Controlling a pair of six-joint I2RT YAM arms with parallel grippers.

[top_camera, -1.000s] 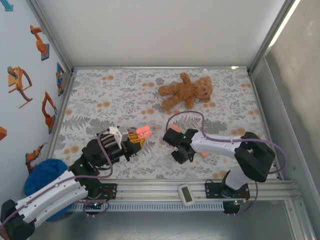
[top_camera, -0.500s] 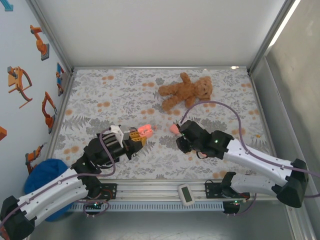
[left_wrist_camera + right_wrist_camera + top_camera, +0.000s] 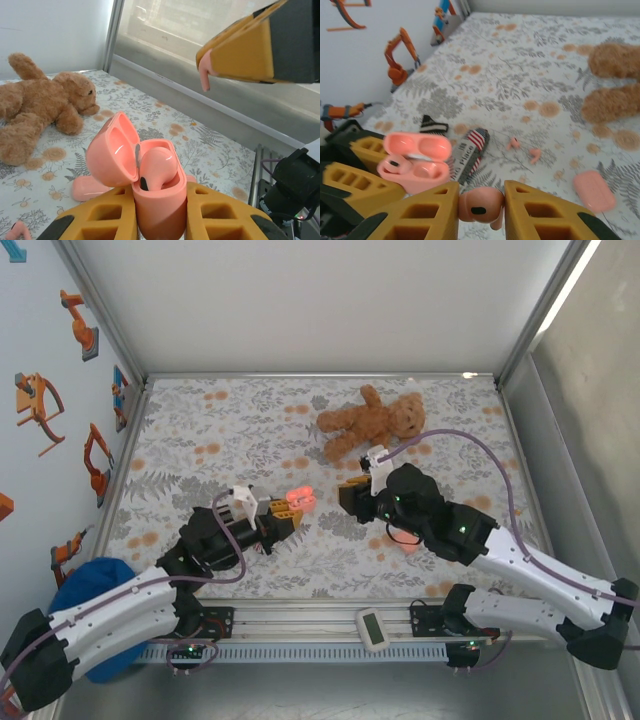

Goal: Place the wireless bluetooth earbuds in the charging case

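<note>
An open charging case [image 3: 156, 207] is being gripped at its base by the left gripper [image 3: 284, 517], the jaws narrowed onto it and the lid tipped back. One earbud [image 3: 159, 162] is being cradled in a well inside it. A second earbud [image 3: 479, 206] is being pinched between the jaws of the right gripper [image 3: 482, 194], near the open case but apart from it. Two loose earbuds [image 3: 514, 144] and two closed cases [image 3: 592, 190] are being left lying on the table [image 3: 560, 60]. Against one second earlier, the right arm is being stretched out from a folded pose, its gripper carried further from the bases, and the open case is being held slightly further right.
</note>
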